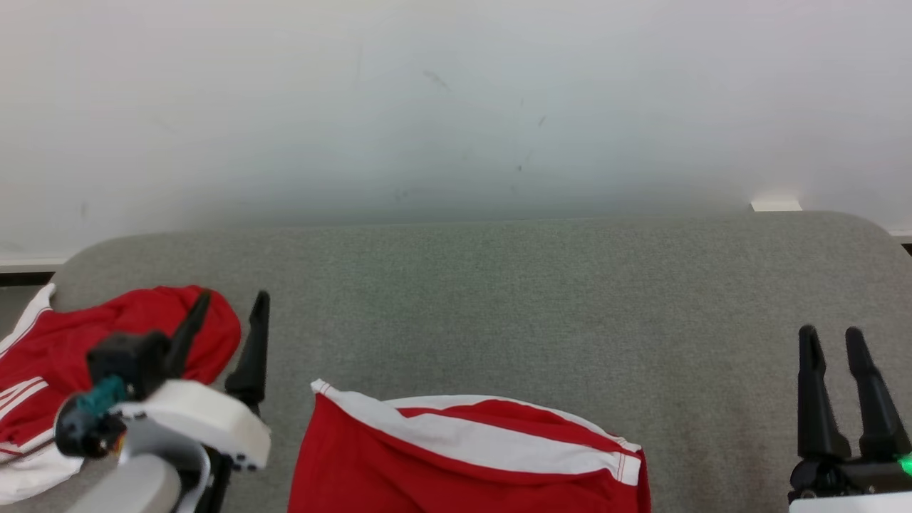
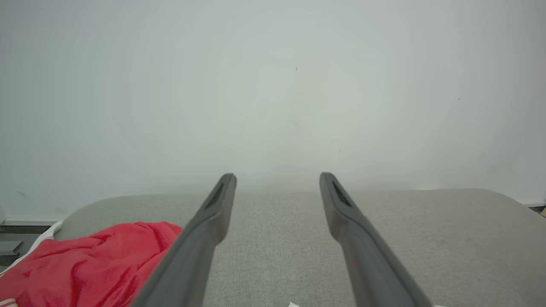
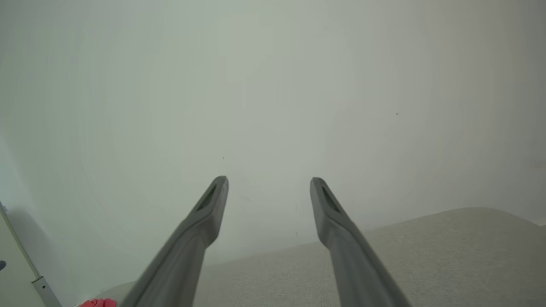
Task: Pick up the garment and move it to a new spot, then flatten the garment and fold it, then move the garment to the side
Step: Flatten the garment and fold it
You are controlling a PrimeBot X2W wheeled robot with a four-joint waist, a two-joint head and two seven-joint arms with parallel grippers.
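Note:
A red garment (image 1: pixel 463 456) with a broad white stripe lies on the grey padded surface (image 1: pixel 513 299) at the front middle, its lower part cut off by the view's edge. My left gripper (image 1: pixel 234 303) hovers open to its left, nothing between the fingers, over the edge of a second, crumpled red and white garment (image 1: pixel 50 356). In the left wrist view the open left gripper (image 2: pixel 277 175) points at the wall, with that crumpled cloth (image 2: pixel 85 268) at lower left. My right gripper (image 1: pixel 830 333) stands open and empty at the far right, well clear of the cloth; its own view shows the right gripper (image 3: pixel 268 179) empty too.
A pale wall (image 1: pixel 456 107) rises directly behind the surface. The surface has rounded back corners, and bare grey fabric stretches between the garment and my right gripper. A sliver of red cloth (image 3: pixel 98 303) shows at the bottom left of the right wrist view.

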